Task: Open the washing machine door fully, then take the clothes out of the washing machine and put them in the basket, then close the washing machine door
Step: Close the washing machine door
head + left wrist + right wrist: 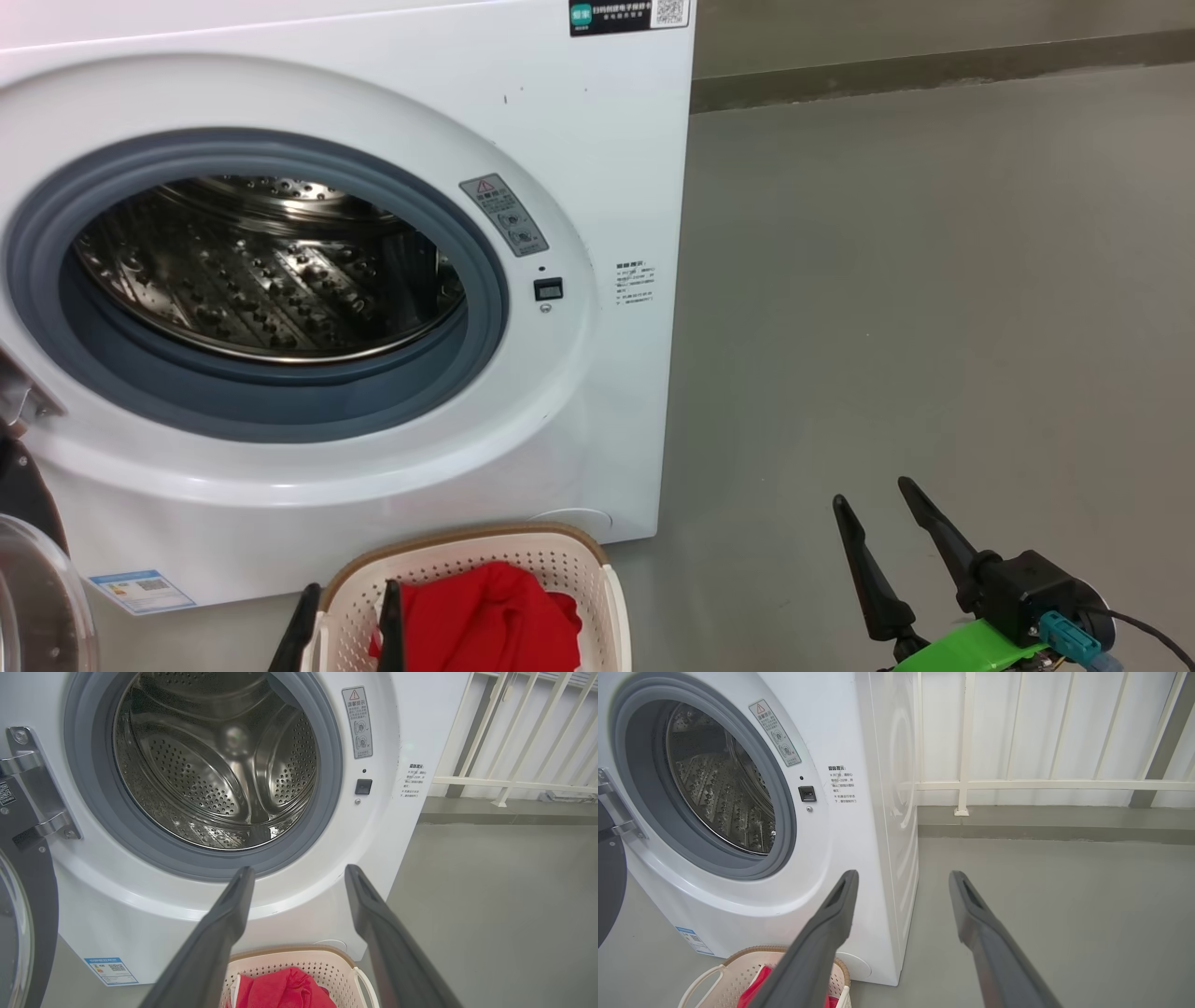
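- While its door stands swung wide, the white front-loading washing machine (579,140) takes up the head view from nine to twelve o'clock. A grey rubber ring (280,411) circles its mouth, and bare perforated steel shows in the drum (261,271).
- Grey floor (934,280) spreads from the machine's side out to three o'clock.
- The washing machine door (28,495) hangs at eight o'clock on a metal hinge (28,788), its black rim and clear glass bowl cut off by the frame edge.
- A pale railing (1017,785) runs behind the machine, from twelve to three o'clock in the right wrist view.
- The cream perforated basket (560,560) with its brown rim sits on the floor at six o'clock, just in front of the machine's base.
- The red clothes (485,621) lie bundled inside the basket.
- The left gripper (352,588) hangs over the basket's near left corner at seven o'clock, fingers spread wide with nothing between them. Its tips point toward the drum mouth.
- The right gripper (870,492) hovers above bare floor at five o'clock, well apart from the basket, fingers likewise parted and holding nothing.
- A grey warning label (509,215) sits at two o'clock of the drum mouth, with a small black latch socket (548,288) just below it.
- A blue sticker (142,590) marks the machine's lower left corner.
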Available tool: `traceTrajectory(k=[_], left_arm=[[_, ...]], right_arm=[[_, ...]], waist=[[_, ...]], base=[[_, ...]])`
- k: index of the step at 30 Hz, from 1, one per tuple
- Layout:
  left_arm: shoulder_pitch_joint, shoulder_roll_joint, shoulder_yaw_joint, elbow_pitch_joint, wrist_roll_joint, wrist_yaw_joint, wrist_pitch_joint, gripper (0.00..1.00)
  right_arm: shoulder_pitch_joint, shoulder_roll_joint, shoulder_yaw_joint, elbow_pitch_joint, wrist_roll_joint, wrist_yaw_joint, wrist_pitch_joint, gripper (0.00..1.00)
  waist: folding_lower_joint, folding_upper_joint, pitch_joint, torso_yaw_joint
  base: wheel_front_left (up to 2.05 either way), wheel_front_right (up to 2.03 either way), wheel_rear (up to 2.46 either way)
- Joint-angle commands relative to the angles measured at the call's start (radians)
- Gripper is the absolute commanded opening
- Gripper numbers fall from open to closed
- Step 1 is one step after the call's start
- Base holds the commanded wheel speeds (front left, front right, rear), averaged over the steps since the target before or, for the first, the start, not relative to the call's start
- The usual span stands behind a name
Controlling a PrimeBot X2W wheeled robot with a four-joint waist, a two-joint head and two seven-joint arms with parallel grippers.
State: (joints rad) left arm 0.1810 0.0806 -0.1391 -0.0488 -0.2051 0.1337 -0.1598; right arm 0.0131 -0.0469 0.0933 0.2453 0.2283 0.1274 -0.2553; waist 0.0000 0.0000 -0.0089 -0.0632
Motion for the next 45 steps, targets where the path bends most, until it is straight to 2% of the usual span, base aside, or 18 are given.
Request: traceTrajectory(k=[1, 14, 32, 45], left_arm=[[-0.018, 0.009, 0.026, -0.021, -0.007, 0.01, -0.003, 1.0], [-0.018, 0.016, 0.015, -0.02, -0.004, 0.02, -0.001, 1.0], [-0.039, 0.027, 0.0, -0.017, -0.013, 0.013, -0.017, 1.0], [-0.042, 0.031, 0.0, -0.014, -0.023, 0.022, -0.021, 1.0]], right_arm=[[-0.013, -0.003, 0.02, -0.021, -0.002, 0.003, -0.006, 1.0], [-0.014, -0.003, 0.018, -0.021, 0.001, 0.003, -0.006, 1.0], [-0.02, -0.003, 0.012, -0.017, 0.004, 0.003, -0.006, 1.0], [-0.022, -0.003, 0.009, -0.016, 0.003, 0.003, -0.006, 1.0]], waist=[[0.0, 0.0, 0.0, 0.001], [0.0, 0.0, -0.004, 0.009], [0.0, 0.0, 0.004, 0.013], [0.0, 0.0, 0.002, 0.012]], base=[[0.0, 0.0, 0.0], [-0.22, 0.22, 0.0], [-1.35, 1.35, 0.0], [-0.11, 0.11, 0.0]])
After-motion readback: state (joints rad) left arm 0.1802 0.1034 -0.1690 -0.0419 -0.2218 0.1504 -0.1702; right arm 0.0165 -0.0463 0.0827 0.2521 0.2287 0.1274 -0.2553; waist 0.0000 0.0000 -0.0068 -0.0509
